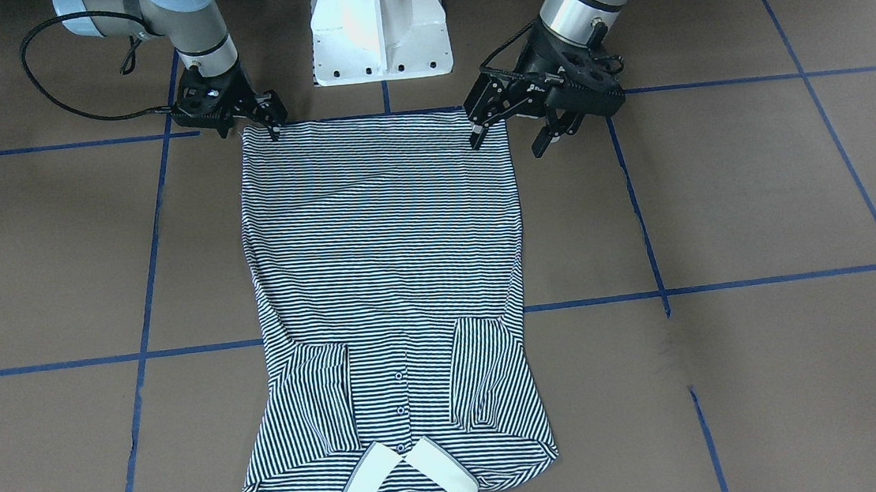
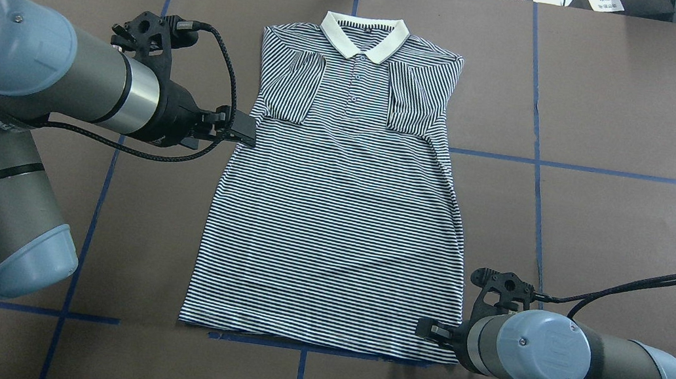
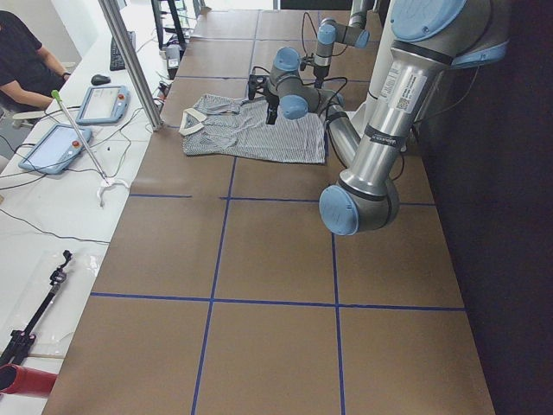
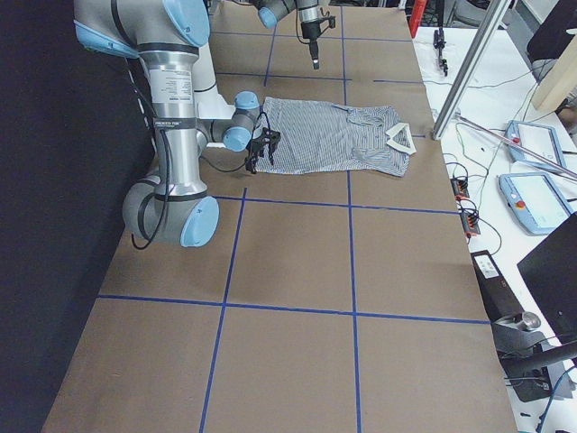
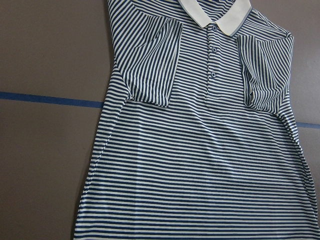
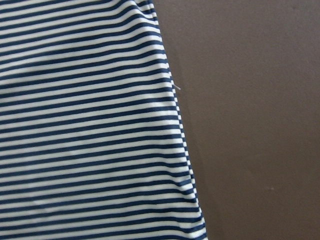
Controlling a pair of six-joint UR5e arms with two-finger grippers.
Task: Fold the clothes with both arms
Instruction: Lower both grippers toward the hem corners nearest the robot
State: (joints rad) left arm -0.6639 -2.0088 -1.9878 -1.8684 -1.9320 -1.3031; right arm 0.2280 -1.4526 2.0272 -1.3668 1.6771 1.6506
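The striped polo shirt (image 1: 384, 266) lies flat and face up on the brown table, with both sleeves folded in over the chest. Its cream collar (image 1: 404, 491) points away from the robot and its hem is toward the base. It also shows in the overhead view (image 2: 334, 215) and in both wrist views (image 5: 210, 150) (image 6: 90, 125). My left gripper (image 1: 510, 143) is open and empty, raised above the shirt's edge near the folded sleeve on its side; it also shows in the overhead view (image 2: 246, 130). My right gripper (image 1: 276, 119) is low at a hem corner; its jaws look apart, with one tip against the cloth.
The white pedestal base (image 1: 379, 29) stands just behind the hem. Blue tape lines (image 1: 727, 284) cross the brown table. Black cables (image 1: 69, 104) loop from both wrists. A seated operator (image 3: 22, 60) and tablets (image 3: 104, 104) are on a side bench past the collar end.
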